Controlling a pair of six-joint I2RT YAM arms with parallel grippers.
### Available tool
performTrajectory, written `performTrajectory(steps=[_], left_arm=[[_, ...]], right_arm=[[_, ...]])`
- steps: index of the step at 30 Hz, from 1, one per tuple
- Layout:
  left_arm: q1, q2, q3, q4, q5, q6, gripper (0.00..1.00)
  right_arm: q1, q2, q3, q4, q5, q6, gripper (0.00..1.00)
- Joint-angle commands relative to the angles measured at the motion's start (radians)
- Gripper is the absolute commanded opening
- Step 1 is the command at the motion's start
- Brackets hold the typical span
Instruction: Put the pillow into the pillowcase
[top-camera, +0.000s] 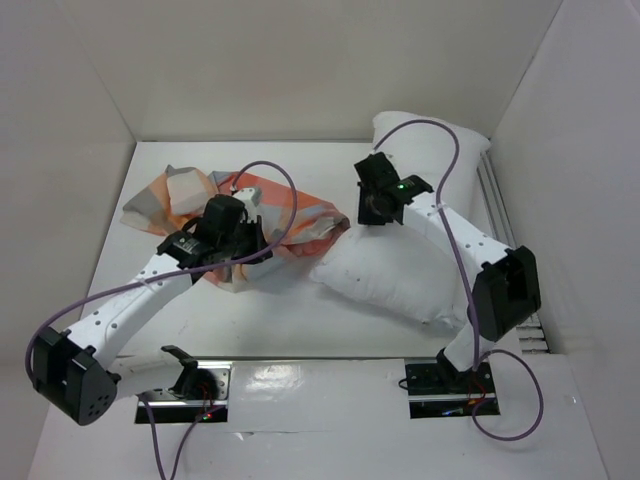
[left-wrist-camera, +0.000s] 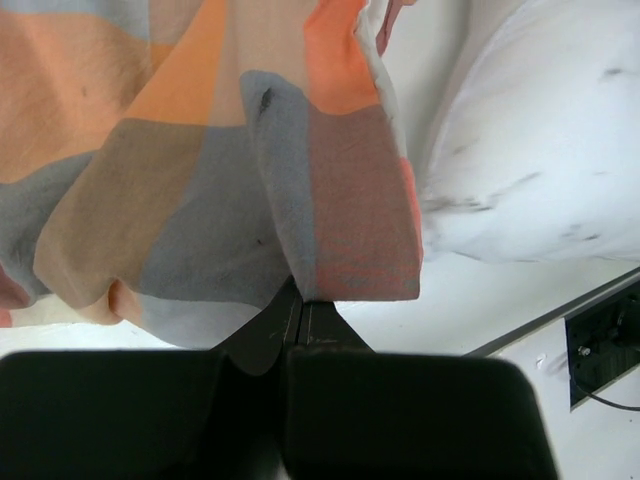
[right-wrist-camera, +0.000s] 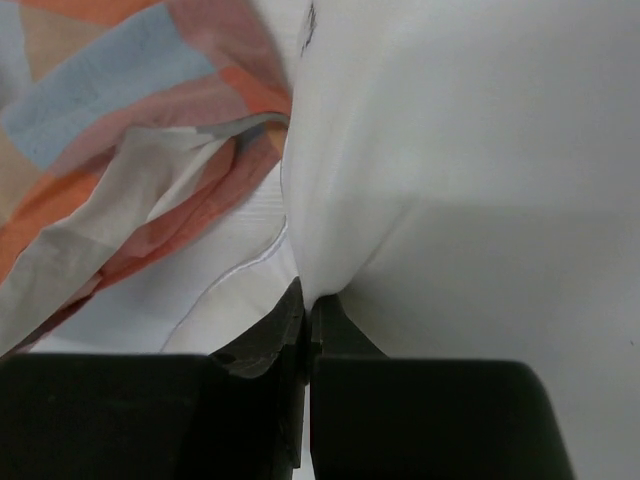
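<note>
**Both grippers clamped on cloth: left on the pillowcase, right on the pillow**

On the left of the white table (top-camera: 140, 330), the left arm reaches from its base at the near edge toward the middle, with a purple cable (top-camera: 270, 170) looping over it. The left gripper (left-wrist-camera: 300, 306) has its jaws pressed together on a fold of the pillowcase (left-wrist-camera: 230, 170), a thin, soft fabric sleeve with large checks of orange, grey, light blue and cream. In the left wrist view the cloth bunches up from the fingertips, pinched at one edge.

Seen from above, the pillowcase lies crumpled left of the table's centre. One end spreads toward the back left corner and the other trails right. The left arm's wrist sits over its middle.

Just to the right lies the pillow (top-camera: 385, 285), a large, plump, plain white stuffed cushion. It is set on a slant from the table's centre up to the back right corner, where its far end leans against the white wall (top-camera: 560, 120). The pillow is wholly outside the pillowcase. Its near-left corner sits just beside the sleeve's right end, and whether the two touch cannot be told.

The right gripper (right-wrist-camera: 308, 300) is closed on a pinch of the pillow's white cover. The right wrist view shows the checked cloth just to the left of that pinch. The right arm stretches over the pillow from its base at the near right, and a small green light shows on its wrist.
</note>
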Motion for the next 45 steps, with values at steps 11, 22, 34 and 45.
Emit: performTrajectory(steps=[11, 22, 34, 45], left_arm=[[0.004, -0.091, -0.036, -0.013, 0.104, 0.005, 0.00], [0.004, -0.132, -0.085, -0.056, 0.091, 0.046, 0.00], [0.004, -0.105, -0.040, -0.056, 0.173, 0.075, 0.00], [0.004, 0.004, 0.192, -0.134, -0.001, 0.095, 0.75]], right_arm=[[-0.014, 0.288, 0.338, 0.149, -0.177, 0.110, 0.00], [-0.229, 0.331, 0.369, 0.264, -0.396, 0.207, 0.00], [-0.272, 0.313, 0.346, 0.554, -0.491, 0.393, 0.00], [-0.272, 0.351, 0.280, 0.594, -0.540, 0.423, 0.00]])
